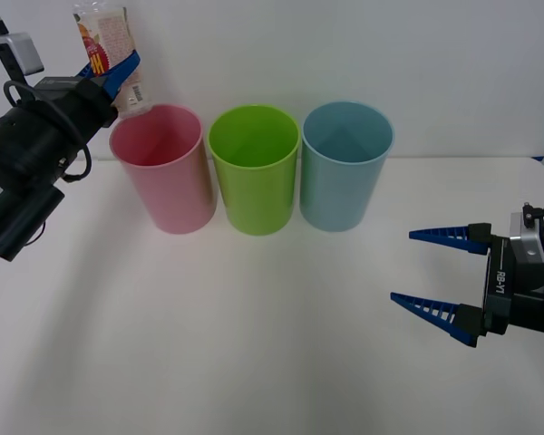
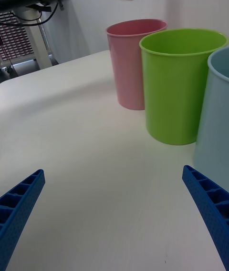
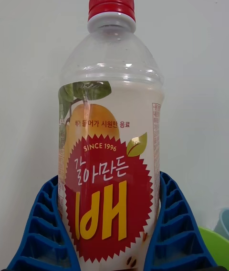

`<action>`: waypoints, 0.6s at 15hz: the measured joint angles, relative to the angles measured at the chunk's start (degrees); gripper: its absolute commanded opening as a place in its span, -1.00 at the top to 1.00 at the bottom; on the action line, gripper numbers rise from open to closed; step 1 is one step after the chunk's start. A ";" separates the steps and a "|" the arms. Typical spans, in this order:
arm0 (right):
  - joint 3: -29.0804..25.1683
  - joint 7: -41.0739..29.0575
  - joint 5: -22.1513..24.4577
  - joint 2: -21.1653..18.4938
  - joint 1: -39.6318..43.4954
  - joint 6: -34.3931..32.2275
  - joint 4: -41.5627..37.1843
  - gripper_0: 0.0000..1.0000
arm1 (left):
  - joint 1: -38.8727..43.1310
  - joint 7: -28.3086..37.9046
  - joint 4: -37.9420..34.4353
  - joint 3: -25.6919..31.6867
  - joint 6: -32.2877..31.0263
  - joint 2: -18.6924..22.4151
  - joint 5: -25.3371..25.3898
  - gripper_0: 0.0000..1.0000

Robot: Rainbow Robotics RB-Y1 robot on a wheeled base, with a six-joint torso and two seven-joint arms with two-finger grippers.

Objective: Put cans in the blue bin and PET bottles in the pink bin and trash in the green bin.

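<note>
**White table, white wall, metal stand**

A plain white table (image 1: 208,344) spreads across the front view — smooth, with soft shadows. Behind it rises a bare white wall (image 1: 363,54). In the right wrist view, past the table's far edge, a grey metal stand (image 2: 40,45) rises beside a ribbed panel (image 2: 16,42).

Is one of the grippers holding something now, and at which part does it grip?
The left gripper holds the PET bottle by its labelled body, one blue finger on each side, above the pink bin. The right gripper is open and holds nothing.
</note>
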 measured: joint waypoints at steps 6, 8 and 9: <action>0.00 0.00 0.00 0.00 0.00 0.00 0.00 -1.00 | -2.05 -1.58 3.04 -0.75 -0.10 -1.14 -0.09 1.00; 0.00 0.00 0.00 0.00 0.00 0.00 0.00 -1.00 | -2.06 -1.70 3.04 -0.87 -0.10 -1.14 -0.12 -0.27; 0.00 0.00 0.00 0.00 0.00 0.00 0.00 -1.00 | -2.05 -1.95 3.08 -0.83 -0.01 -1.14 -0.35 -0.76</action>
